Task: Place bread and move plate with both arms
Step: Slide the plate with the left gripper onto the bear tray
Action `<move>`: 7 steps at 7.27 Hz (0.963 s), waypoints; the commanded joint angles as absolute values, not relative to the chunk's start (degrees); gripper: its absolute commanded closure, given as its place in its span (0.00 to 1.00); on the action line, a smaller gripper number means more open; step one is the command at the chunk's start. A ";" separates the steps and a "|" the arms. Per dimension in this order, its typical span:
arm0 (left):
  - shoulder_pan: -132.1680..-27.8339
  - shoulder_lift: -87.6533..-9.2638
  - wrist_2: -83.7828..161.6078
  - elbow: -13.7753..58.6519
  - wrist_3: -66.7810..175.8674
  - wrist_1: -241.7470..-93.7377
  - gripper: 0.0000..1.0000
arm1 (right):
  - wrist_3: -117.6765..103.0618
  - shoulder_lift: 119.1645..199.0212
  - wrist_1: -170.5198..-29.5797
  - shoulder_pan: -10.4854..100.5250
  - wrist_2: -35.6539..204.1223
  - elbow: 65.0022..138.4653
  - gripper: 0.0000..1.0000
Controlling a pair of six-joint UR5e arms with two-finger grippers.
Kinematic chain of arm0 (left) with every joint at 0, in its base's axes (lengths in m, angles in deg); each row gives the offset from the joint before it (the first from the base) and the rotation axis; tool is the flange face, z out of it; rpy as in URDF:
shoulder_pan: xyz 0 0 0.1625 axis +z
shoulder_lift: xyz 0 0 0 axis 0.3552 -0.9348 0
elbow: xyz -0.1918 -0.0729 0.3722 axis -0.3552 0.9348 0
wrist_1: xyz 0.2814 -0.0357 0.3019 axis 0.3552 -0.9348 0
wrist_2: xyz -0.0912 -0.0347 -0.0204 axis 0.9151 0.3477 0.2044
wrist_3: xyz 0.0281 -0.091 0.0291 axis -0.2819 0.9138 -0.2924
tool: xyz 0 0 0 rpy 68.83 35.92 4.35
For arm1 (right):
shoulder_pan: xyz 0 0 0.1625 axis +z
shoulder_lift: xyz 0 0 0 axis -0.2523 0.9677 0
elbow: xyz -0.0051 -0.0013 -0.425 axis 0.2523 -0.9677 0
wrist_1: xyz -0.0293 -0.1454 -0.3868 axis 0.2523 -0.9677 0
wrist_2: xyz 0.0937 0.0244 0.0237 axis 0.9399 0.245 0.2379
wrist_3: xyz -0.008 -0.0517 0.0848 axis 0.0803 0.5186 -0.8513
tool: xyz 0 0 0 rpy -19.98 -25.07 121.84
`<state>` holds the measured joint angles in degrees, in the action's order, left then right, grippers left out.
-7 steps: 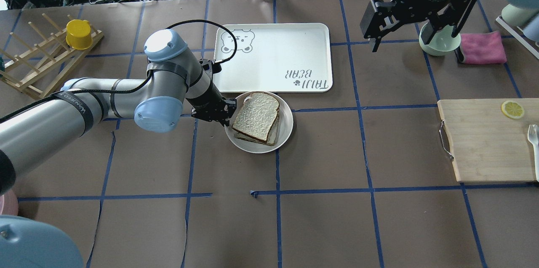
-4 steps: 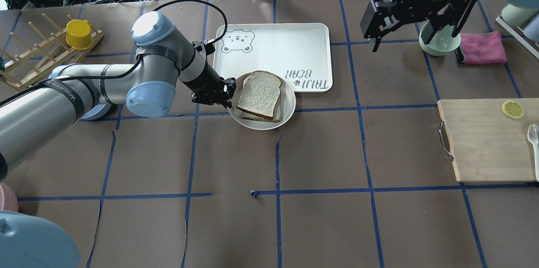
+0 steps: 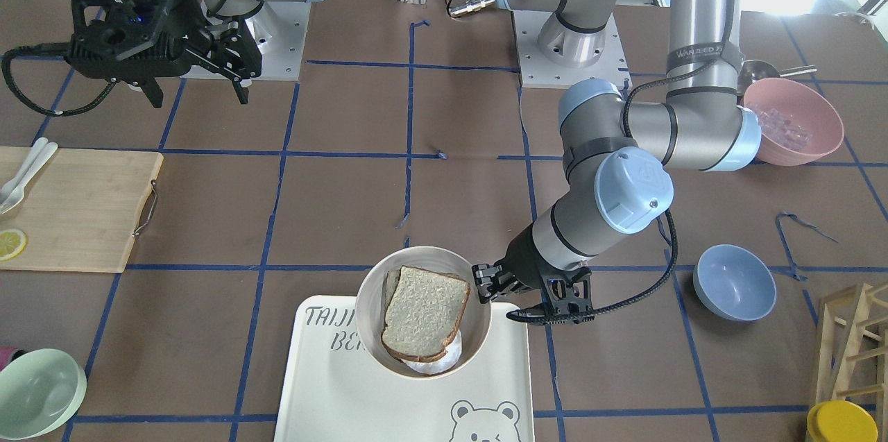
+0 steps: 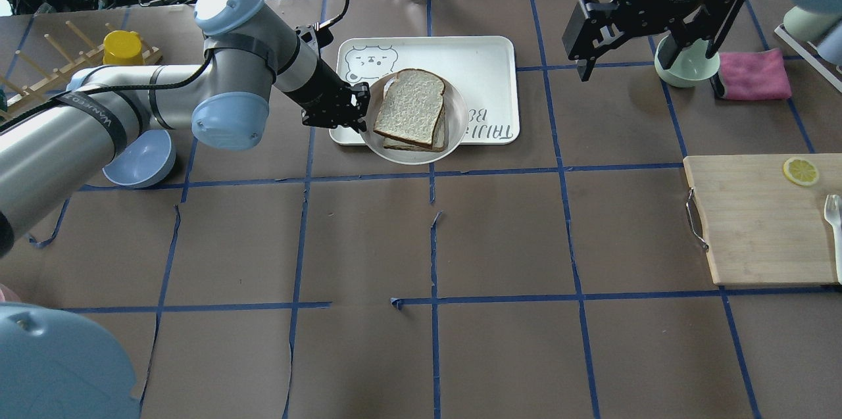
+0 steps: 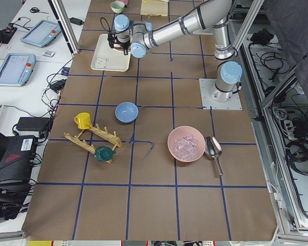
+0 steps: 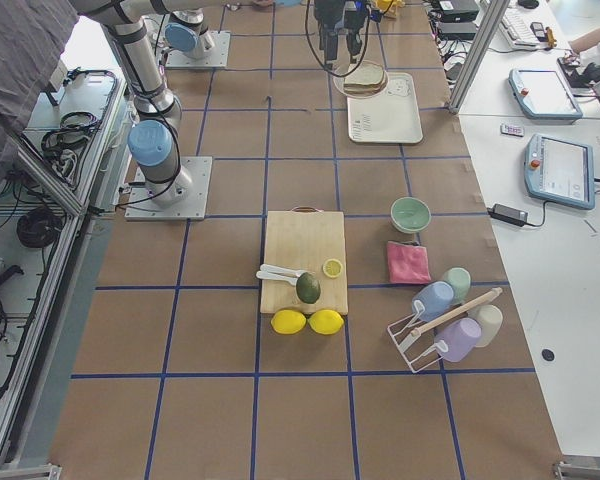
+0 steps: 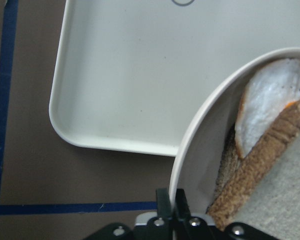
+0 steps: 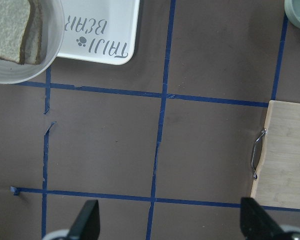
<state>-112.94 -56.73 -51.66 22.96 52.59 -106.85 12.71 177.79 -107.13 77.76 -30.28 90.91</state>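
The bread (image 4: 411, 106) lies flat in the plate (image 4: 458, 133), stacked on a second slice with something white showing under it in the left wrist view. So you can count the placing half as done, as far as these views tell.

The moving half is in hand. Your left claw (image 4: 360, 118) is pinched closed on the plate's rim, on the side toward the bear-face end of the tray (image 4: 487, 64). One finger is inside the rim and one outside. The plate sits over the tray's long edge nearest the robot. Most of it is above the tray and a part overhangs the tabletop (image 4: 500, 241) beyond that edge. It does not rest on the tray but is held clear of it, though by how much you cannot tell for sure.

Your right claw (image 4: 648, 75) hangs spread wide and empty. It is well apart from the tray, past the short end with the lettering, and it touches nothing.

What is left, by my reading:
- Settle the plate fully inside the tray's rim, if the tray is the goal, and let go without tipping the stack.
- The task names both arms, yet only the left has the plate, so the right may have its share ahead.
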 commanded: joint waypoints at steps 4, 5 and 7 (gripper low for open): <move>-112.83 -69.72 -51.53 11.80 52.64 -107.01 1.00 | 12.71 177.79 -107.24 77.76 -30.19 90.92 0.00; -112.83 -70.26 -51.53 12.06 52.56 -106.92 1.00 | 12.71 177.79 -107.24 77.76 -30.28 90.92 0.00; -112.83 -70.53 -51.61 12.15 52.47 -106.75 0.93 | 12.71 177.79 -107.24 77.76 -30.28 90.92 0.00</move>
<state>-112.82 -70.32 -51.58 12.12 52.51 -106.82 12.71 177.79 -107.27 77.76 -30.23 90.92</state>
